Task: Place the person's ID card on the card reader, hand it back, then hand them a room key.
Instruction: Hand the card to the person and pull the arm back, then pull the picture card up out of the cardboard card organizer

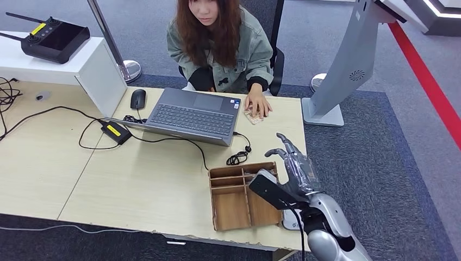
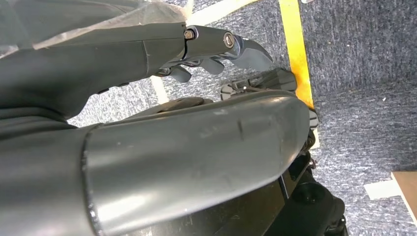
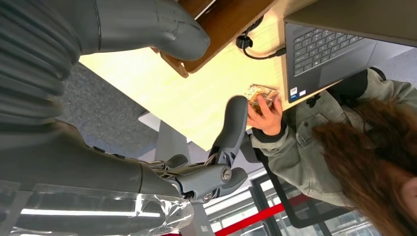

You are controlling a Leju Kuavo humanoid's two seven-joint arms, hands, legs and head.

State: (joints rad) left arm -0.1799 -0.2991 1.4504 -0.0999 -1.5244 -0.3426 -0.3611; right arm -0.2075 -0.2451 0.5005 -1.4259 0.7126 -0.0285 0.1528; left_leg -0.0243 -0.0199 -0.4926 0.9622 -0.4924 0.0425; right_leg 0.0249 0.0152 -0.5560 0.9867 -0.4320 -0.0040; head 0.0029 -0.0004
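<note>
Now one right hand (image 1: 293, 163) hovers open beside one wooden tray (image 1: 231, 209).

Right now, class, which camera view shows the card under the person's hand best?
The right wrist view: the card appears close, partly under the person's hand. In the head view it is small. The left wrist view faces the floor.

Table (image 1: 136, 185): pale wood grain. Laptop (image 1: 191, 115): grey, darker keys. Mouse (image 1: 138, 99): black. Tray (image 1: 239, 197), near right: brown wood. Card (image 1: 253, 118): tan, patterned, under the person's hand (image 1: 257, 103). Jacket (image 1: 251, 51): grey-green. Carpet (image 1: 380, 163): mottled blue-grey, red barrier belt above it far right. Right hand (image 1: 293, 163): grey, silver arm. Controller (image 1: 51, 38), far left: black, yellow label.
</note>
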